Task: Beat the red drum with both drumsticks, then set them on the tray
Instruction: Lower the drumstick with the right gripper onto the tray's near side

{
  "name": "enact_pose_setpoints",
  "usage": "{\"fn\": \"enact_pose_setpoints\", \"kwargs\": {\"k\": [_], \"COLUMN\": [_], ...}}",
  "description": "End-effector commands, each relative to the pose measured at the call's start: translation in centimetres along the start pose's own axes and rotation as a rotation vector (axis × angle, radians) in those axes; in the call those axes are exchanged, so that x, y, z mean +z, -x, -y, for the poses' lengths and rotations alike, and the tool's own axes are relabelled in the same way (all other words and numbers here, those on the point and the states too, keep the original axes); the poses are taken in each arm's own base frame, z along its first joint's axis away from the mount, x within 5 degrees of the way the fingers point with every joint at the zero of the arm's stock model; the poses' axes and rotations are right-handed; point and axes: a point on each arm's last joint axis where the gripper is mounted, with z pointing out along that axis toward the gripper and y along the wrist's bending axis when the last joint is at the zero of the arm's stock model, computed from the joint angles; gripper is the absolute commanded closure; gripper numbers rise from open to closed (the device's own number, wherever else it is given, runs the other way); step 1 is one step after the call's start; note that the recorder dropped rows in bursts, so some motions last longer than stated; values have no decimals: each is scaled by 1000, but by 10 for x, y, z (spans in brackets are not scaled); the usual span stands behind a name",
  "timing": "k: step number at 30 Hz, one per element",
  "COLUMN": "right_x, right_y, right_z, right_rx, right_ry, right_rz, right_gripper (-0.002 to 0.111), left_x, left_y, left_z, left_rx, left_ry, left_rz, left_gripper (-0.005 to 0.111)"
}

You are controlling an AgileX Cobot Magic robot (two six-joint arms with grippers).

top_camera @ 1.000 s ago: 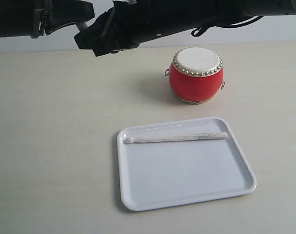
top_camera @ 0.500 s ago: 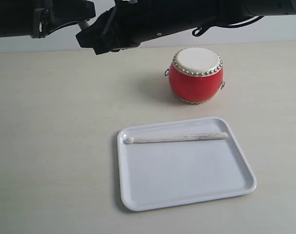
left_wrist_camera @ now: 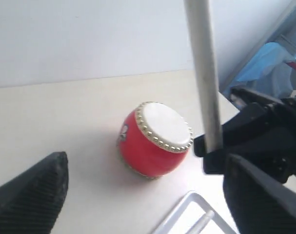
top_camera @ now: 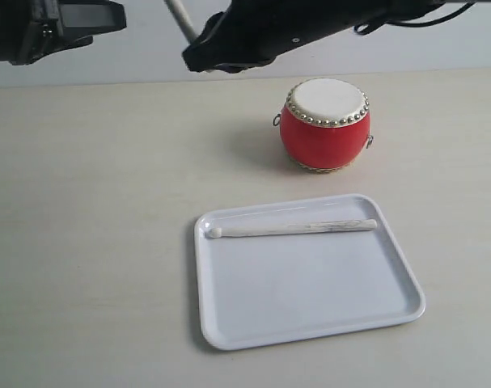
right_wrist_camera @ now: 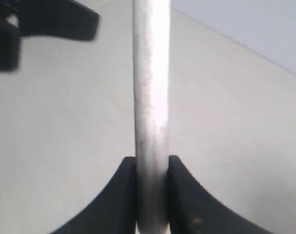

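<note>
Left gripper [left_wrist_camera: 145, 170]: mine, raised at the far left, fingers spread wide with nothing between them.
Right gripper [right_wrist_camera: 152, 180]: mine, raised beside it, clamped on one drumstick [top_camera: 180, 16] that points upward.
Tray [top_camera: 310, 287]: flat on the table, with the second drumstick [top_camera: 292, 229] lying along its far edge.
Red drum [top_camera: 324, 137]: upright just behind the tray, apart from both grippers.

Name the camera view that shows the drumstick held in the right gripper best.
Right wrist view: the held drumstick fills the frame, clamped in the right gripper. The left wrist view shows a length of its shaft near the red drum; the exterior view shows only a short piece at the top edge.
</note>
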Motion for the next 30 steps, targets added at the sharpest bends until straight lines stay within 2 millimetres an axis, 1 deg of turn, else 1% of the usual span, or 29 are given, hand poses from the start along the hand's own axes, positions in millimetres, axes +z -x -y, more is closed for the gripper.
{"fn": "enact_pose_setpoints", "kwargs": {"k": [1, 3, 6, 9, 13, 17, 20, 23, 26, 30], "right_x": [-22, -28, -33, -39, -46, -47, -45, -42, -40, -36], "right_y": [-6, -14, -26, -34, -44, -53, -70, -95, -110, -126], "right_z": [20, 24, 24, 22, 20, 19, 16, 11, 5, -5], "right_rx": [-147, -281, -439, -515, -530, -529, -560, -606, -607, -567], "right_ry": [-95, -110, -41, 26, 87, 112, 121, 153, 192, 215], "right_rz": [-252, -391, -542, -654, -789, -846, -939, -1062, -1112, -1159], "right_gripper": [108, 108, 108, 108, 108, 108, 108, 108, 108, 108], "left_x": [-18, -24, -28, -28, -28, -28, -28, -28, -28, -28], "left_y": [4, 5, 5, 5, 5, 5, 5, 5, 5, 5], "left_z": [-21, -27, -31, -32, -32, -32, -32, -32, -32, -32], "left_rx": [-46, -57, -54, -54, -54, -54, -52, -51, -50, -50], "left_ry": [77, 101, 118, 124, 126, 126, 126, 124, 122, 122], "left_rz": [25, 37, 36, 35, 36, 36, 34, 32, 31, 31], "left_gripper": [25, 25, 25, 25, 25, 25, 25, 25, 25, 25]}}
